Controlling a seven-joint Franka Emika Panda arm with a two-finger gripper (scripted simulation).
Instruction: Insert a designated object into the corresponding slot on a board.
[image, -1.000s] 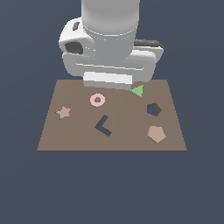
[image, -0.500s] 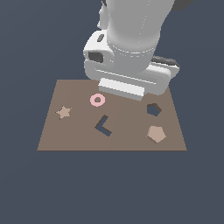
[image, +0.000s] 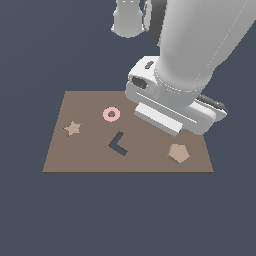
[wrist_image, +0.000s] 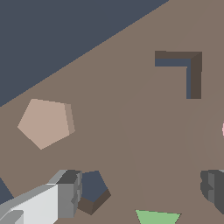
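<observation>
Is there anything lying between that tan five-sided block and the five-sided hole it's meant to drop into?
Nothing visible: in the wrist view only bare board lies between the pentagon block and the pentagon slot.

Bare board (wrist_image: 144, 131) around the pentagon block (wrist_image: 45, 123) (flat, alone); slot (wrist_image: 92, 186) just beside one tool finger (wrist_image: 65, 194)

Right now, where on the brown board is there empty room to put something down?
The board is bare between the star and the L-shaped cut-out, and between that cut-out and the pentagon block. Under the gripper it's crowded: pentagon slot, green triangle.
</observation>
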